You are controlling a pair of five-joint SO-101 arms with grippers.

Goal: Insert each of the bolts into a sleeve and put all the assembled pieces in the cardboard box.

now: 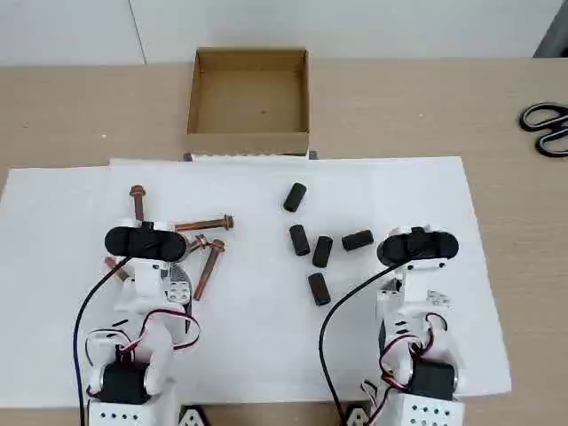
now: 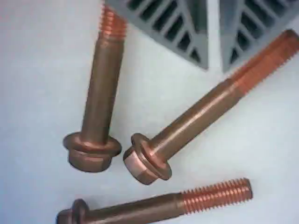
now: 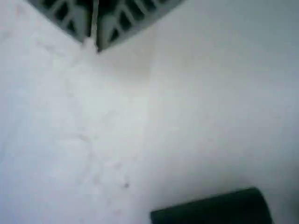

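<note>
Your cardboard box point(image 1: 248, 102) sits open-topped on the wooden table point(image 1: 71, 106), with nothing inside it. The white paper sheet point(image 1: 257, 346) begins just beside the box wall that faces the arms and spreads from there toward them.

On that sheet, on the arms' side of the box and off past its left corner, lie 5 copper-coloured bolts point(image 1: 204, 224) in a loose scatter. All are bare, and the left arm point(image 1: 146, 244) covers parts of some. On the same side of the box, roughly in line with its right corner, lie 5 black sleeves point(image 1: 300, 240) on their sides, none with a bolt in it. The right arm point(image 1: 417, 247) stands just beside the sleeve farthest from the bolts.

Your left gripper point(image 2: 214, 65) hangs over 3 of the bolts. Its ribbed grey fingers point(image 2: 163, 23) are parted only by a narrow slit, and it has hold of nothing. Your right gripper point(image 3: 93, 46) hangs over bare paper with its fingers pressed together, and it also holds nothing. 1 black sleeve point(image 3: 215, 207) lies near it but well apart from its tips.

A pair of scissors point(image 1: 546, 129) lies on the table well to the right of the box, off the sheet.
</note>
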